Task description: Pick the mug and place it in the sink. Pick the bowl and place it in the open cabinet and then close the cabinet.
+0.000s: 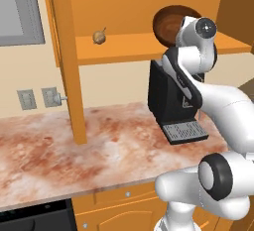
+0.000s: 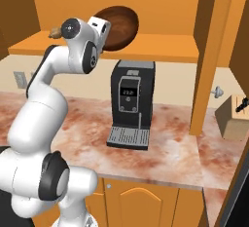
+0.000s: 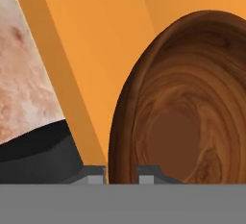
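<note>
Holding bowl (image 2: 116,26) tilted on edge above cabinet (image 1: 119,46) shelf, fingers clamped on its rim.
Black coffee machine (image 2: 130,103) stands on marble counter (image 1: 59,150) directly below the shelf; small tan bulb (image 1: 99,37) sits on shelf left of bowl; open cabinet door (image 1: 67,61) hangs edge-on at left. Gripper (image 3: 121,175) tips straddle bowl rim, one finger (image 3: 93,174) outside, the other inside the hollow; bowl opening faces camera in hand view.

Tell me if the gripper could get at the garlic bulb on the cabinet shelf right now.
Probably not yet: the gripper is shut on the bowl's rim, holding it tilted over the shelf. The bulb sits apart, with open shelf around it, so it looks reachable once the bowl is released.
</note>
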